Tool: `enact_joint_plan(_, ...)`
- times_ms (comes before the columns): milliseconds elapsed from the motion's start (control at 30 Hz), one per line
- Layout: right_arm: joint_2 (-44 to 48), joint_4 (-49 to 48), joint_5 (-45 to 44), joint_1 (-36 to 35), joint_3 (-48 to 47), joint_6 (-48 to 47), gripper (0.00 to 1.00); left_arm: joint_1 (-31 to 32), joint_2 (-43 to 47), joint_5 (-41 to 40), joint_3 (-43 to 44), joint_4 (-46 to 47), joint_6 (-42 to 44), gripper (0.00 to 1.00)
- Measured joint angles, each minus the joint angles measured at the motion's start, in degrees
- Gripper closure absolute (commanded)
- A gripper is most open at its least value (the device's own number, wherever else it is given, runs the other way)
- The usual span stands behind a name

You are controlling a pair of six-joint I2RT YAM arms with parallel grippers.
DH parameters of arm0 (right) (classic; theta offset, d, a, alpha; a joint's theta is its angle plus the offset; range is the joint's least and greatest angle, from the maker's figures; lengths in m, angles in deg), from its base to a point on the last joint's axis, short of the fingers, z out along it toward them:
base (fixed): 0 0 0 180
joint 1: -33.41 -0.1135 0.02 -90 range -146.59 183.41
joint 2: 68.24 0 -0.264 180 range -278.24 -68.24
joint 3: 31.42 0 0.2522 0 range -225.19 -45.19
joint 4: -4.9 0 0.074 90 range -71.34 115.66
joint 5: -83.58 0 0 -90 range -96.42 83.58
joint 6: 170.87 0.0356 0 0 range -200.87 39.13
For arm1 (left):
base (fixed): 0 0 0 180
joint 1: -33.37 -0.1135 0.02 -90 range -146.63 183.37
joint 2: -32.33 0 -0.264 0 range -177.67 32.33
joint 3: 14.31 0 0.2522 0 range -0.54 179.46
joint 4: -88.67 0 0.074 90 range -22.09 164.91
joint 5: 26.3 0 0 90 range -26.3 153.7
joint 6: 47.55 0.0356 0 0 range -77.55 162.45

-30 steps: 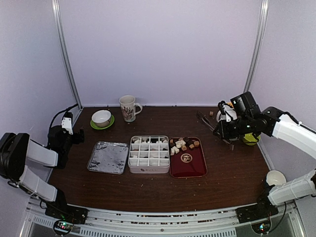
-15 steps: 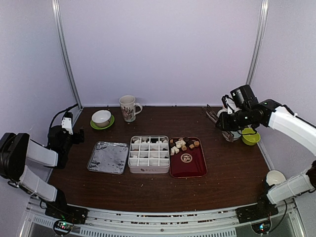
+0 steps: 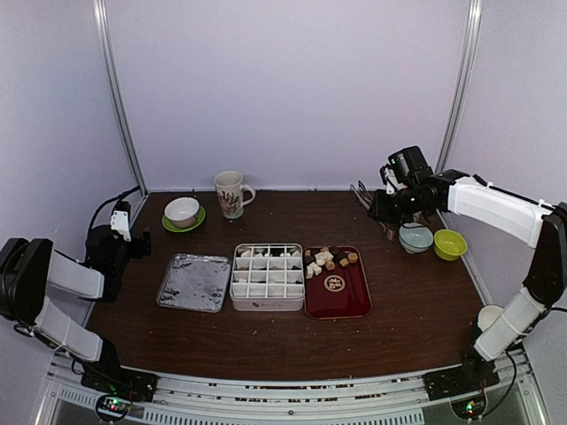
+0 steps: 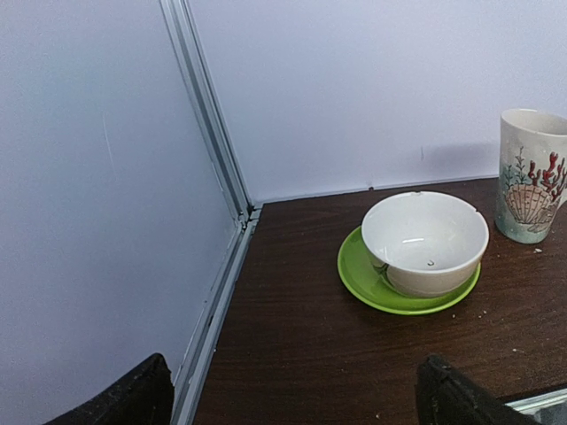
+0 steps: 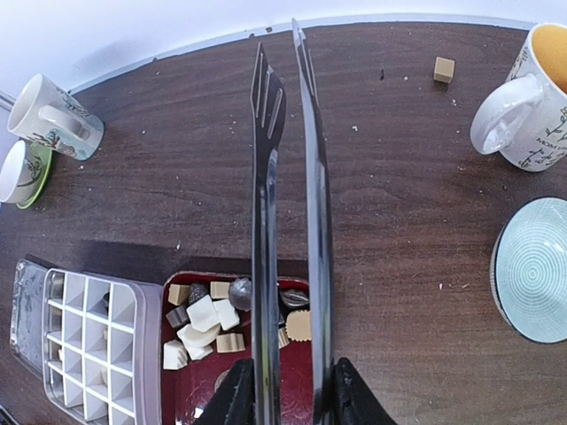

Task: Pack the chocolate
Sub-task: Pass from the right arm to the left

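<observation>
The chocolate [image 5: 208,323] sits heaped at the far end of the dark-red tray [image 3: 350,305], cubes and rounds touching one another. The white divided box [image 3: 267,276] is just beside the tray on the left, and one tan cube [image 5: 444,69] lies alone on the worktop [image 3: 266,345] near the back wall. Above it all the right gripper [image 5: 292,398] is clamped on the handle end of the metal tongs [image 5: 264,221], the two blades running nearly parallel with only a slim gap at the tips. Here's the worry: that's a long lever on a small hold, so any side knock could twist the tongs in the gripper. Pieces packed that tight may scatter or roll off the tray when the tips bite on one, and the box cells look small, so a drop could land on a divider. The white mug [image 5: 523,106] and pale-blue bowl [image 5: 536,270] lie close to the arm's swing. The left gripper [image 4: 292,403], spread wide and empty, waits well apart by the white bowl [image 4: 425,239] on its green saucer [image 4: 363,288]
</observation>
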Motion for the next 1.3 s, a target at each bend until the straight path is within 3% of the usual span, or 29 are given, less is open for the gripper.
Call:
enact_joint_plan(300, -5.16, -3.91, 4.24, 0.33, -1.20, 0.11, 0.72, 0.00, 0.00, 0.00, 0.00, 0.00, 0.02, 0.02)
enact_joint_plan(767, 17.11, -8.24, 10.25, -1.99, 26.32, -0.59, 0.71, 0.00, 0.00, 0.00, 0.02, 0.00, 0.00, 0.02)
enact_joint_plan(1167, 21.03, -9.14, 14.73, -2.43, 26.18, -3.80, 0.71, 0.00, 0.11, -1.18, 0.02, -0.33, -0.26, 0.02)
enact_joint_plan(1300, 21.00, -9.09, 15.63, -2.43, 24.90, -4.59, 0.71, 0.00, 3.58, -1.88, 0.66, -5.64, -0.59, 0.02)
